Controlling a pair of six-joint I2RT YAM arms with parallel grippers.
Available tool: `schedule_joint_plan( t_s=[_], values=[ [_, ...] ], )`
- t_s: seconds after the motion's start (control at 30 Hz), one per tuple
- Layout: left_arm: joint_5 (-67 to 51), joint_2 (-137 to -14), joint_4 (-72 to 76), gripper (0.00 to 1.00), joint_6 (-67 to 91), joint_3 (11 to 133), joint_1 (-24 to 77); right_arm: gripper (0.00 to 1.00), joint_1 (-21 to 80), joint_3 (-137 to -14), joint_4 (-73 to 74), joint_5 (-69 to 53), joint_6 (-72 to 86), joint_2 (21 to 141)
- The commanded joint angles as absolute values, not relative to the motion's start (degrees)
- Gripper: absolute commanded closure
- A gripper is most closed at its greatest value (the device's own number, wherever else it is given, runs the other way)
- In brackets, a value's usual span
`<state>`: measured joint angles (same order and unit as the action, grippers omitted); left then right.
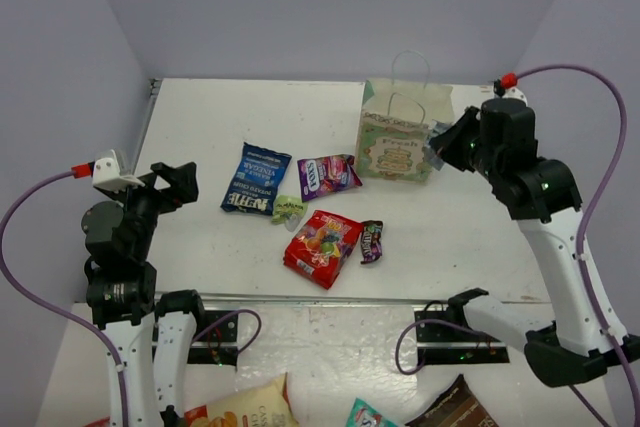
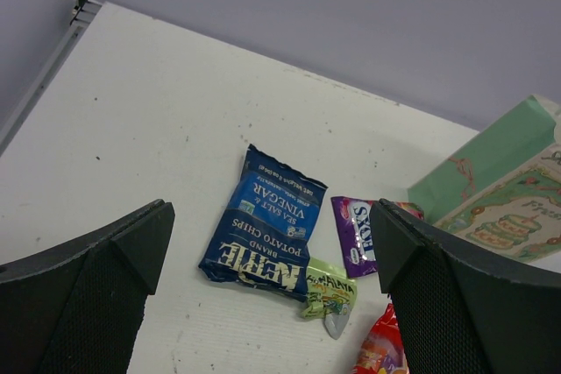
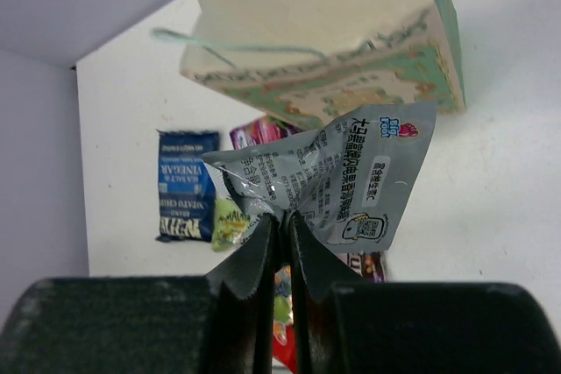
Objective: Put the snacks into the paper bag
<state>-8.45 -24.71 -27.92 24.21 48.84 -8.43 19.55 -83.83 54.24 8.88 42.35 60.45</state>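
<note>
The cream and mint paper bag point(image 1: 398, 137) stands at the back right of the table, also in the right wrist view point(image 3: 333, 32). My right gripper point(image 3: 285, 221) is shut on the silver foil packet point(image 3: 337, 181) and holds it in the air beside the bag's right side point(image 1: 437, 142). On the table lie the blue chip bag point(image 1: 256, 179), purple candy pack point(image 1: 328, 176), tiny green packet point(image 1: 289, 210), red candy bag point(image 1: 322, 246) and dark brown packet point(image 1: 372, 241). My left gripper point(image 1: 172, 185) is open and empty, left of the blue chip bag point(image 2: 267, 229).
A large yellow-orange chip bag point(image 1: 245, 407), a teal packet point(image 1: 370, 414) and a big dark brown pouch point(image 1: 452, 407) lie on the lower shelf near the arm bases. Purple walls enclose the table on three sides.
</note>
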Motion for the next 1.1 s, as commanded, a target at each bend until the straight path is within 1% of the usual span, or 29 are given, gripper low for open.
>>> schedule_joint_plan(
  t_s=[0.0, 0.2, 0.4, 0.67, 0.87, 0.93, 0.97, 1.03, 1.07],
  values=[
    [-7.65, -24.61, -26.72, 0.0, 22.5, 48.34, -8.09, 1.0, 18.81, -92.77, 57.13, 11.43, 39.29, 67.13],
    [-7.38, -24.7, -26.72, 0.0, 22.5, 48.34, -8.17, 1.0, 16.7, -105.0, 56.08, 10.55, 38.5, 77.67],
    [-7.38, -24.78, -26.72, 0.0, 22.5, 48.25, -8.09, 1.0, 14.24, -115.29, 54.49, 10.46, 37.44, 85.07],
    [-7.47, -24.78, -26.45, 0.0, 22.5, 47.99, -8.09, 1.0, 12.13, -121.19, 51.33, 9.93, 37.09, 91.04],
    [-7.38, -24.79, -26.28, 0.0, 22.59, 47.9, -8.17, 1.0, 11.95, -119.8, 50.36, 7.12, 37.53, 94.48],
    [-7.47, -24.96, -26.37, 0.0, 22.59, 47.9, -8.09, 0.96, 11.95, -118.66, 49.14, 6.68, 37.7, 94.66],
    [-7.47, -24.96, -26.28, 0.0, 22.59, 47.9, -8.09, 0.91, 11.95, -117.52, 48.61, 6.59, 37.71, 94.75],
    [-7.65, -25.14, -26.28, 0.0, 22.59, 47.81, -8.17, 0.85, 11.87, -117.33, 47.81, 6.24, 37.62, 95.53],
    [-7.82, -25.22, -26.28, 0.0, 22.5, 47.9, -8.09, 0.78, 11.69, -117.86, 47.81, 6.07, 37.36, 95.97]
  ],
)
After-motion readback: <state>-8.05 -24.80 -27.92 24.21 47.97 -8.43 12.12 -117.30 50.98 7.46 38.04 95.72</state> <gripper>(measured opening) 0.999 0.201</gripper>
